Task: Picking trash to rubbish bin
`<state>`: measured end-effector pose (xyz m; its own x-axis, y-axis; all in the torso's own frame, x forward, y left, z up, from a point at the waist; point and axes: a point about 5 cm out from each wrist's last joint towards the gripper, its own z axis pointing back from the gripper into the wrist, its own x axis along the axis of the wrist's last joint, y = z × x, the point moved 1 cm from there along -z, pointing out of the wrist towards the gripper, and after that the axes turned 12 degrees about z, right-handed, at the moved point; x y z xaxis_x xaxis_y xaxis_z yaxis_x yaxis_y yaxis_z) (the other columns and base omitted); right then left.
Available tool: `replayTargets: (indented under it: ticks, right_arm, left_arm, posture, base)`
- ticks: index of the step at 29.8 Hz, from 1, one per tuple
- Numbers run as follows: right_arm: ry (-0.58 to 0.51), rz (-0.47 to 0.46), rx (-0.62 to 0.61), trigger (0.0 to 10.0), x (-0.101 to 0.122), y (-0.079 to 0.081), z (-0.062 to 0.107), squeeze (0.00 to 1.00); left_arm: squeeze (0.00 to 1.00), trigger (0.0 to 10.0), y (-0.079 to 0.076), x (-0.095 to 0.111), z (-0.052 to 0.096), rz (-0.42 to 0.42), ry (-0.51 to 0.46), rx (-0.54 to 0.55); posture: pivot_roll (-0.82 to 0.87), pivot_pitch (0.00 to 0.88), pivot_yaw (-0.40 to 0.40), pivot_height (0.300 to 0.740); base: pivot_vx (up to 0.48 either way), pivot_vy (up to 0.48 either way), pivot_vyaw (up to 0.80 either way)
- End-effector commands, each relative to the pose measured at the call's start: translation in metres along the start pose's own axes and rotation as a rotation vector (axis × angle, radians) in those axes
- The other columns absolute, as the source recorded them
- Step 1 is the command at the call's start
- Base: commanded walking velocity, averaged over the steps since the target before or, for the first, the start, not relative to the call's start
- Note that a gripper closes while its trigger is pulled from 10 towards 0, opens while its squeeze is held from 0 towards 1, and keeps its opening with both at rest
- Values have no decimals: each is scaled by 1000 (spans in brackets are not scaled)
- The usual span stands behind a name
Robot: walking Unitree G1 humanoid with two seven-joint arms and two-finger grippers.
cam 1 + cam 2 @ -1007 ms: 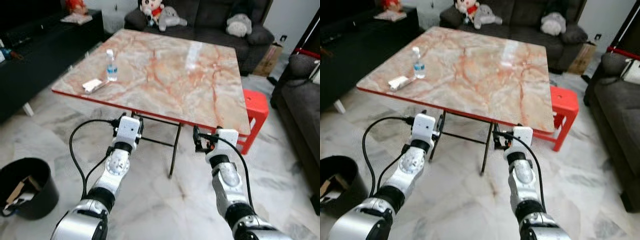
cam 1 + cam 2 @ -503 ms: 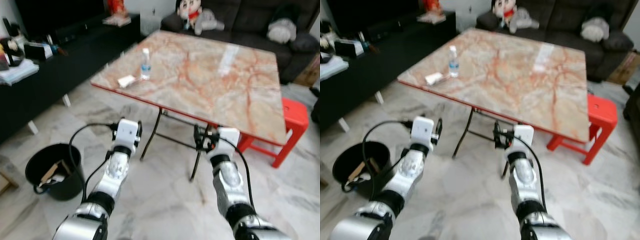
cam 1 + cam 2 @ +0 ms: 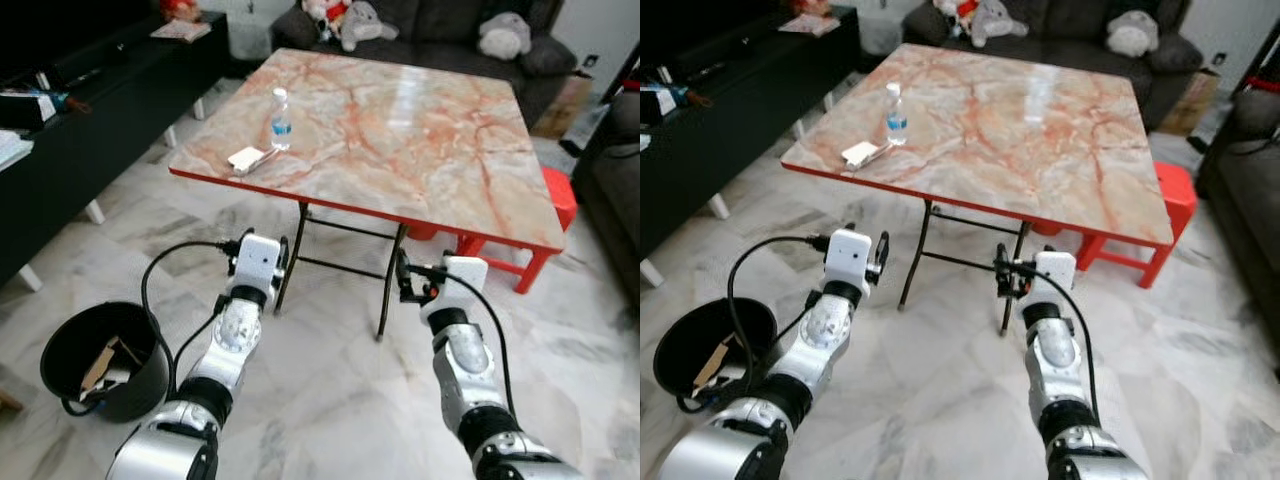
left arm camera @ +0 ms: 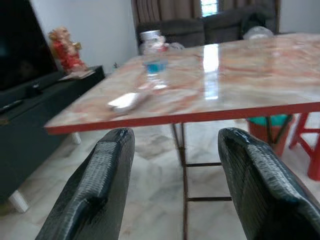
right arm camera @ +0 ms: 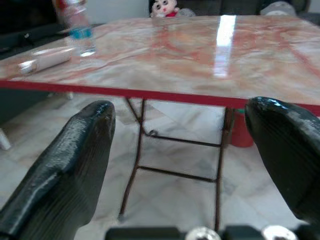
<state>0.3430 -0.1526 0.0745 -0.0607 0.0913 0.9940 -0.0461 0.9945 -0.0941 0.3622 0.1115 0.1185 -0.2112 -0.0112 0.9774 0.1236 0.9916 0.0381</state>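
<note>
Left eye view: both my tools, left tool (image 3: 262, 262) and right tool (image 3: 432, 283), hang fingers apart before the bench's (image 3: 420, 140) near red edge; bottle (image 3: 281, 119) and wrapper (image 3: 250, 159) sit at its left corner, bin (image 3: 70, 345) on open floor.

The left hand (image 4: 172, 190) is seen with its two black fingers (image 4: 90, 200) spread apart and nothing held between them. Beyond them, a marble-patterned surface (image 4: 240, 80) with a red edge is shown. A clear bottle (image 4: 152, 62) with a blue label stands on it, and a white packet (image 4: 125, 101) lies nearby, towards the edge.
</note>
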Motion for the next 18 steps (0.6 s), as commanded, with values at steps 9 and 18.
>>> replayTargets:
  ticks: [9, 18]
  right_arm:
    - [-30, -7, 19, 10000, 8, 8, -5, 0]
    - [-34, -11, 27, 10000, 9, 10, -6, 0]
  left_arm:
    - [0, 10000, -1, 3, -2, -26, -12, -19]
    - [0, 10000, -5, 6, -4, 1, -18, -16]
  posture:
    - [97, 69, -104, 740]
    - [99, 74, -101, 740]
  base:
    - [0, 251, 0]
    - [0, 0, 0]
